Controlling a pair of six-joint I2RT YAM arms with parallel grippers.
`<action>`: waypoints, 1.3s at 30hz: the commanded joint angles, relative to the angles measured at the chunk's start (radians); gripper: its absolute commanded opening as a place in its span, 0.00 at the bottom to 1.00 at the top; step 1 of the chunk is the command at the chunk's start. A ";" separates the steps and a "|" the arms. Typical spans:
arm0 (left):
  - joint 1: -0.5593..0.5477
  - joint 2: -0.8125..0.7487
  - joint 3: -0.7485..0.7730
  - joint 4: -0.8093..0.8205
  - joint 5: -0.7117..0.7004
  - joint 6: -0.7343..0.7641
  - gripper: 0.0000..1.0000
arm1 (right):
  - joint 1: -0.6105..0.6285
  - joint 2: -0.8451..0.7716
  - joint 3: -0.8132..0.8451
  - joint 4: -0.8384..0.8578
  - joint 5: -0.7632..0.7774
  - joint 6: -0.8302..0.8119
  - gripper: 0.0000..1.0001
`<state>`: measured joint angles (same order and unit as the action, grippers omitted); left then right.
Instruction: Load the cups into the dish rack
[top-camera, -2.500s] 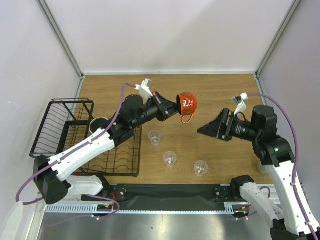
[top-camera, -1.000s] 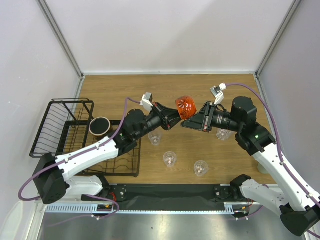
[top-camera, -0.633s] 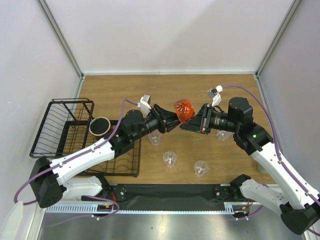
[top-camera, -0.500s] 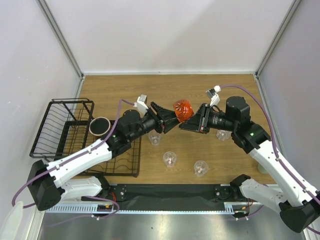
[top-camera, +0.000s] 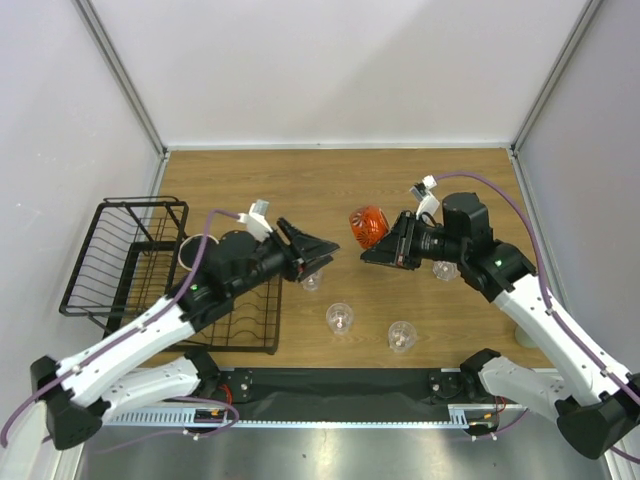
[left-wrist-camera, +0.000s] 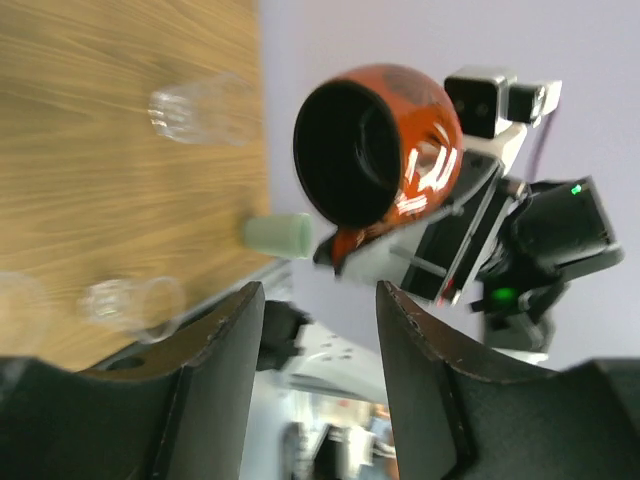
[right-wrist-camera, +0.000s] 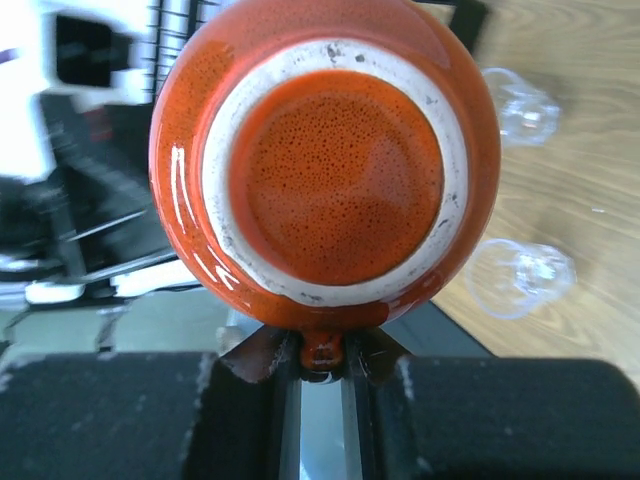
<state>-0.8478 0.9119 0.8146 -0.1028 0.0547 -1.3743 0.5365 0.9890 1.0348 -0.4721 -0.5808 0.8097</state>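
The orange-red cup (top-camera: 368, 225) hangs in the air above the table's middle, lying on its side. My right gripper (top-camera: 376, 245) is shut on its small handle (right-wrist-camera: 323, 352), and the cup's base (right-wrist-camera: 325, 160) fills the right wrist view. In the left wrist view, the cup's dark inside (left-wrist-camera: 348, 152) faces my left gripper (left-wrist-camera: 318, 300). The left gripper (top-camera: 322, 251) is open, empty, and a short way left of the cup. Clear tumblers stand on the table (top-camera: 340, 318) (top-camera: 402, 336) (top-camera: 445, 268). The black wire dish rack (top-camera: 110, 260) sits at the left, and my left arm partly hides a dark mug (top-camera: 188, 250) in it.
Another clear tumbler (top-camera: 311, 279) stands just under the left gripper's tip. A pale mint-green cup (left-wrist-camera: 278, 234) lies near the table's right front edge, behind the right arm. Grey walls close in the table at the back and sides.
The left gripper opened, let go of the orange-red cup and drew back to the left. The right gripper closed on the cup's handle and shifted little.
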 joint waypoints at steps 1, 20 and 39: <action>0.012 -0.071 0.108 -0.223 -0.094 0.174 0.54 | 0.017 0.019 0.091 -0.017 0.074 -0.085 0.00; 0.010 -0.377 0.442 -0.813 -0.518 0.531 0.61 | 0.499 0.594 0.400 0.109 0.674 -0.122 0.00; 0.010 -0.467 0.583 -0.922 -0.386 0.610 0.82 | 0.706 1.195 0.976 -0.120 0.970 -0.162 0.00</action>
<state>-0.8421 0.4446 1.3575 -1.0016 -0.3599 -0.8330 1.2243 2.1422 1.8999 -0.5495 0.2890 0.6533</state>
